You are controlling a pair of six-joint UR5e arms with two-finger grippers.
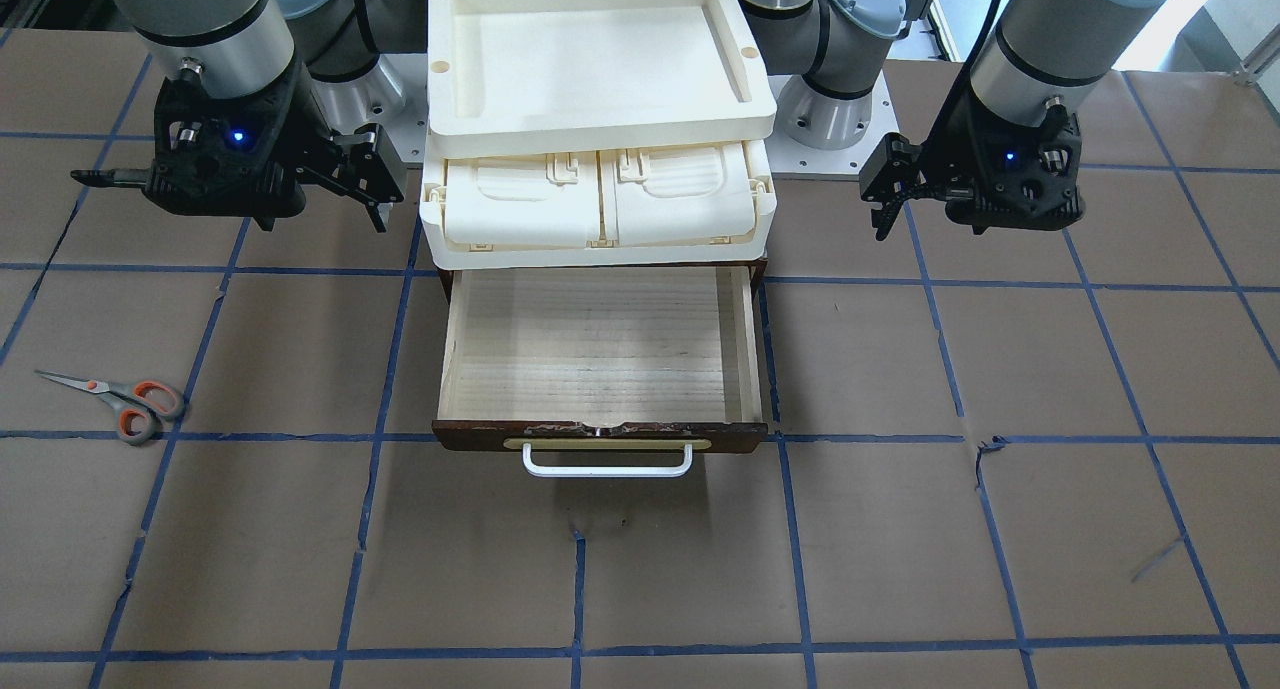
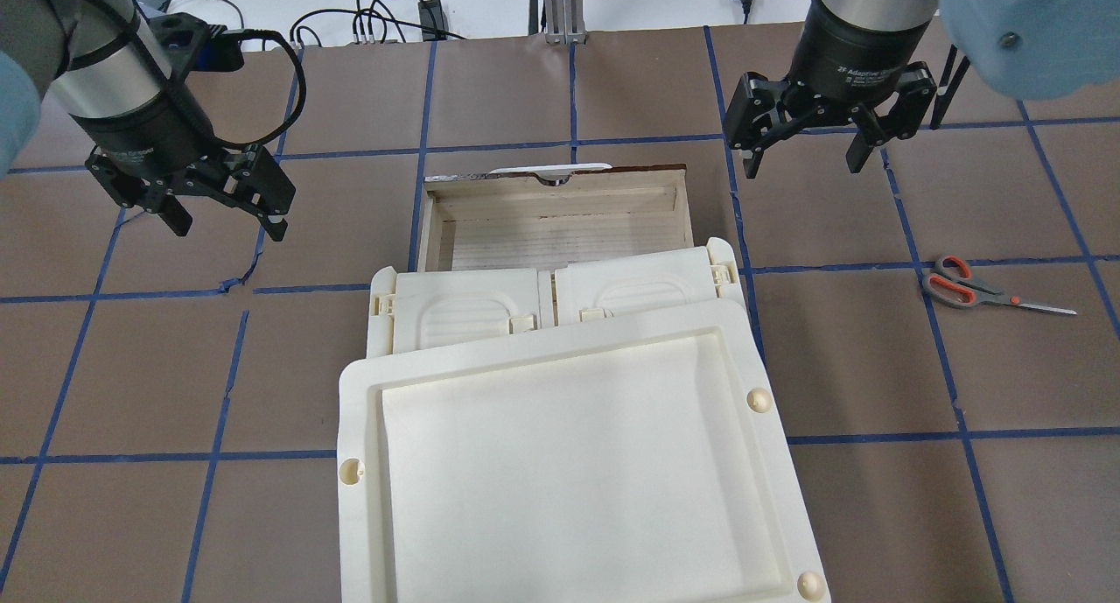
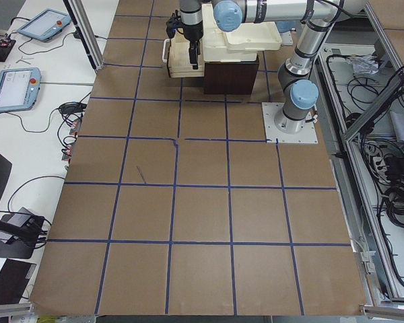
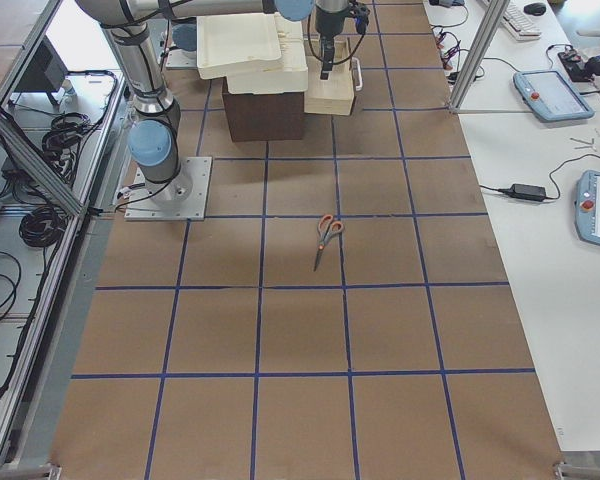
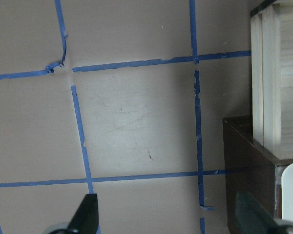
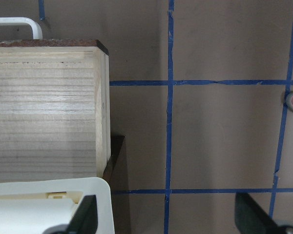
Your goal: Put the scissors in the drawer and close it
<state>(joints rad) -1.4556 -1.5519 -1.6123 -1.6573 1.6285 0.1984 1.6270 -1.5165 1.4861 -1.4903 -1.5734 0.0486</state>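
since neither arm holds anything and the scissors (image 2: 980, 290) lie flat on the brown table (image 2: 857, 515), we judge that we are at the very first step, the reach for the pick. the scissors sit on our right side, well apart from the drawer (image 1: 600, 349), with the orange-lined loops nearer the drawer and the closed blades pointing away from it. the drawer is pulled out under the cream case (image 1: 600, 204) and the cream tray (image 1: 600, 59). its pale wood floor is bare, and its white handle (image 1: 607, 464) faces away from us. our right gripper (image 2: 803, 161) hangs above the table just off the drawer's right front corner, jaws spread wide and empty. in its wrist view only a sliver of a scissor loop shows at the edge. our left gripper (image 2: 227, 222) hovers on the other side of the drawer, jaws wide too, with nothing between them. the right arm is the nearer one, so we think the next move falls to it: swing out over the scissors, turn the wrist so the fingers straddle the thin body near the pivot, and come down until the tips nearly touch the table. the scissors lie low and flat, so we expect a shallow or off-centre close could slide them instead of lifting them. once they are dropped in, either gripper could push the front shut.
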